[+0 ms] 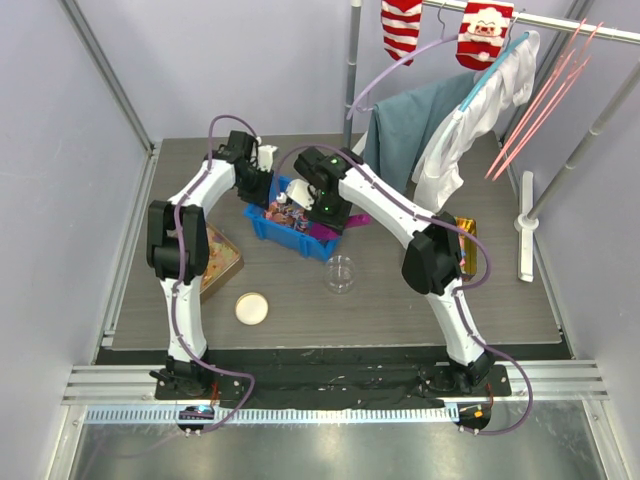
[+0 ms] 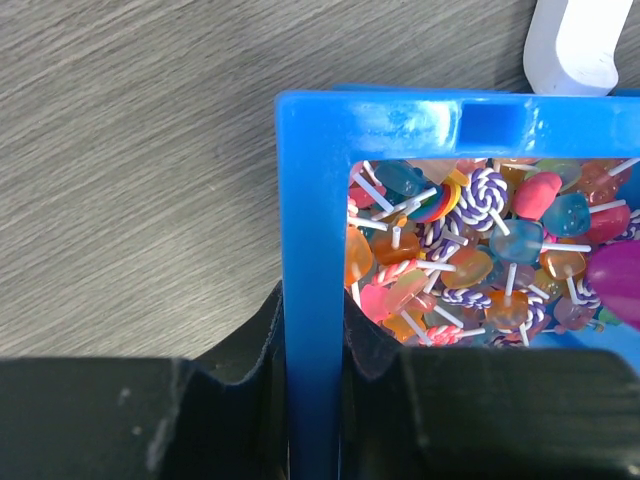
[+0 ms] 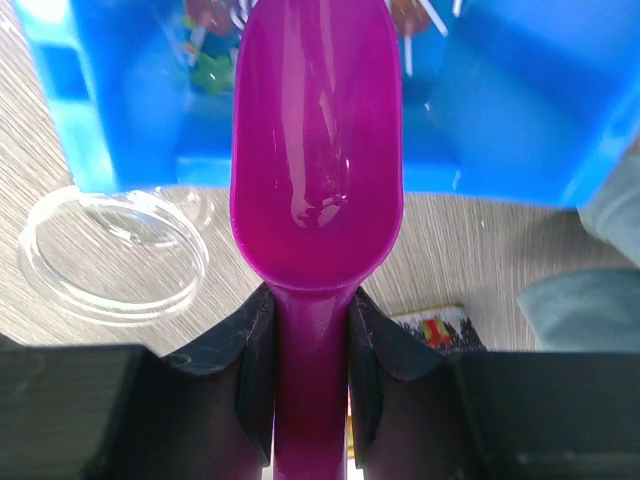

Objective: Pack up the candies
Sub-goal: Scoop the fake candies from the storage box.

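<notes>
Now left gripper (image 2: 313,335) straddles bin wall (image 2: 312,200) (right gripper (image 3: 310,330) pinches scoop (image 3: 317,150)).

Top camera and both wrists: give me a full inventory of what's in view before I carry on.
bin: one, blue, table centre
candies: many, mixed colours on white sticks, inside the bin
scoop: one, magenta, looks empty, tip at the bin
jar: one, clear, in front of the bin
lid: one, cream, near left
flat box: one, brownish, by the left arm
packet: one, gold, right side
white bar: one, right edge
socks: two, red and white, back rack
cloth: one, teal, rack
shirt: one, white, rack
left gripper: shut on the bin wall
right gripper: shut on the scoop handle
</notes>
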Tool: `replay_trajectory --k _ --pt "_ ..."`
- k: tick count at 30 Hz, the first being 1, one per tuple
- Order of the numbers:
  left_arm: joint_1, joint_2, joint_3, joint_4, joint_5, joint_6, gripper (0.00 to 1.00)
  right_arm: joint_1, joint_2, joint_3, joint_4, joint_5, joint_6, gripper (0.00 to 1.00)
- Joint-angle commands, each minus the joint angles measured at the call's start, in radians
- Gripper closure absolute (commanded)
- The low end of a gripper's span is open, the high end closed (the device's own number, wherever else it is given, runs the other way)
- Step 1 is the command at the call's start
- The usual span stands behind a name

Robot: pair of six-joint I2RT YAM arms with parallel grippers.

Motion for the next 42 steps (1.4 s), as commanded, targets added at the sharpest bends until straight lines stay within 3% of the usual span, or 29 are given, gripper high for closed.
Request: replay_trajectory --k 1,23,42 --pt "-0.003 -0.048 -0.020 0.022 -0.003 -0.029 1.00 -0.005 -0.077 -0.008 -0.156 0.032 -0.002 0.99" --pt "-0.029 -0.140 -0.123 0.115 -0.082 -0.179 1.00 0.104 0.218 0.274 -0.168 0.022 -0.007 0.99" --pt "-0.040 -0.178 -0.197 0.121 0.158 -0.126 1.00 0.087 0.282 0.213 0.093 -0.209 -0.015 0.99"
